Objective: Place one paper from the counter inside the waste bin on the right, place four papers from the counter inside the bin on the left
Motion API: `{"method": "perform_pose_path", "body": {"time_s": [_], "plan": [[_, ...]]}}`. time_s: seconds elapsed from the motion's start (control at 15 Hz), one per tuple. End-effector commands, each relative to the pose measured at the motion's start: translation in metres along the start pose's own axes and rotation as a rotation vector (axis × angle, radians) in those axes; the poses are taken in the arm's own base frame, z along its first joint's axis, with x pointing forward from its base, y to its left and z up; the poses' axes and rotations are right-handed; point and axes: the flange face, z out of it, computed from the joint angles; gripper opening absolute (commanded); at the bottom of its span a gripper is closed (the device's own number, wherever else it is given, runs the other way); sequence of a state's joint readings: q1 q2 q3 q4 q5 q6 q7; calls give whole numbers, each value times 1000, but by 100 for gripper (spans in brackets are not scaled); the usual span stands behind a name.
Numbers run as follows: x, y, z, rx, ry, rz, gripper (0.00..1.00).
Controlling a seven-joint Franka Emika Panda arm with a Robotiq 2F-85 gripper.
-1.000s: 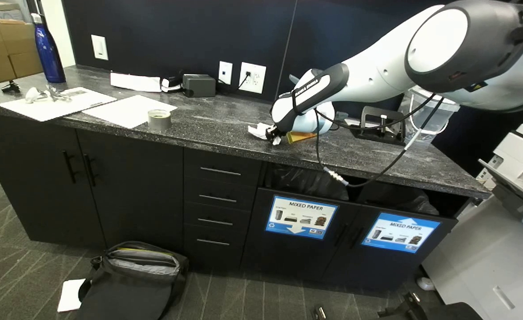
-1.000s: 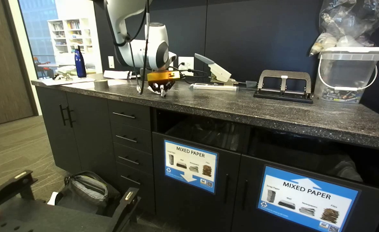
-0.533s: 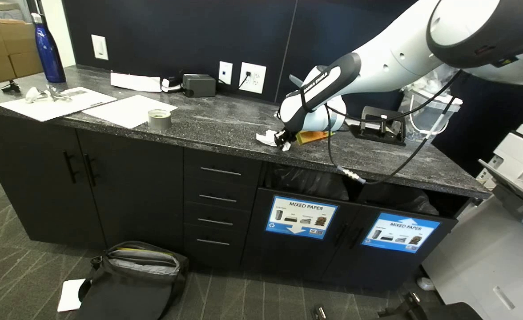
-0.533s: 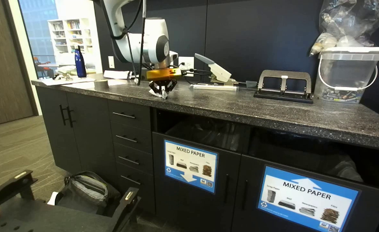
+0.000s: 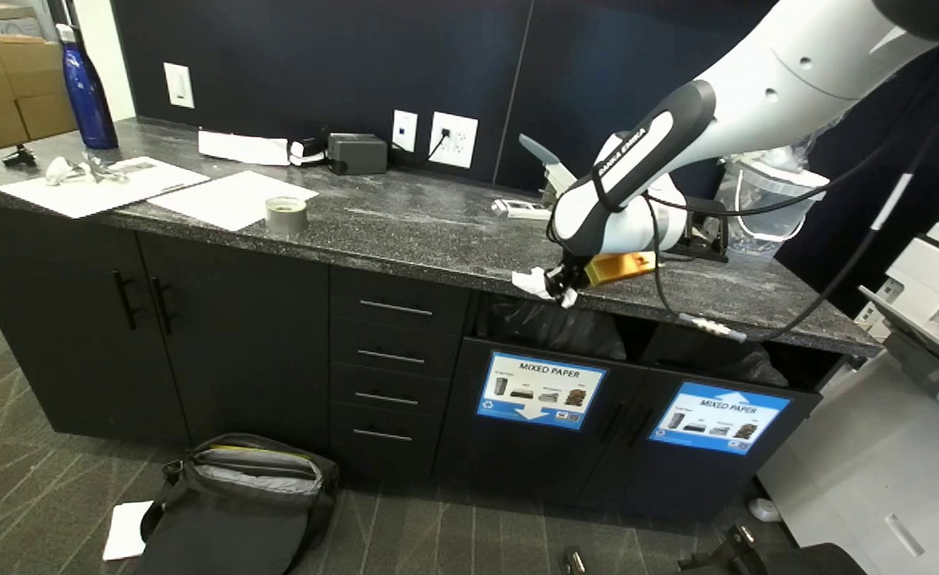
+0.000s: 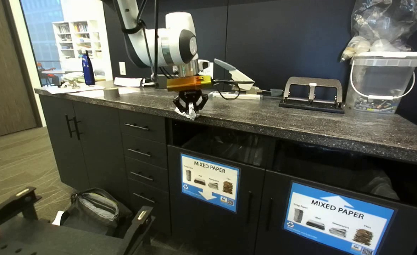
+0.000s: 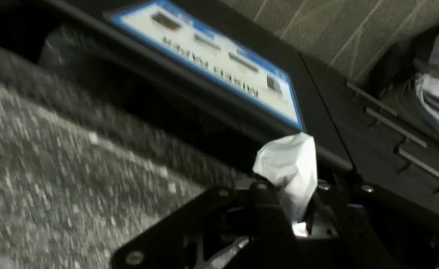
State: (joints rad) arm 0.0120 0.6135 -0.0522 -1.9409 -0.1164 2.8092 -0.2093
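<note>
Brings the gripper (image 6: 190, 107) forward and across, crumpled paper (image 7: 290, 164) and all, from farther back over the counter (image 5: 406, 231) out to its front edge, near the mouth of the bin on the left (image 6: 226, 143); uncovers the white stapler base (image 5: 521, 209) behind. In the wrist view, shows the free end of the paper set against the dark slot between counter lip and blue-edged bin label (image 7: 208, 59). Reads as carrying toward a drop, most likely into that bin. Probably wants a little more travel outward before any release, so as not to brush the lip or let the paper fall on the counter. Cannot tell, in such darkness, the number of papers already inside. As for the jaws: drawn nearly together, clamped on the crumpled paper, pinching it partway along and leaving white ends (image 5: 530, 283) sticking out on both sides of the grip in an exterior view. Touches nothing else, as far as visible; cannot be sure of a gap between paper and counter.
</note>
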Motion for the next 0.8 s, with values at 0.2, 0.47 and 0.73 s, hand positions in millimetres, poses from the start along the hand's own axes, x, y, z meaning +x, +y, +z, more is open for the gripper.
{"method": "perform_pose_path", "body": {"time_s": [0.2, 0.47, 0.73], "plan": [[-146, 13, 47, 4, -259, 95, 6], [-176, 14, 69, -32, -96, 182, 7], [-191, 4, 96, -74, 46, 214, 7]]}}
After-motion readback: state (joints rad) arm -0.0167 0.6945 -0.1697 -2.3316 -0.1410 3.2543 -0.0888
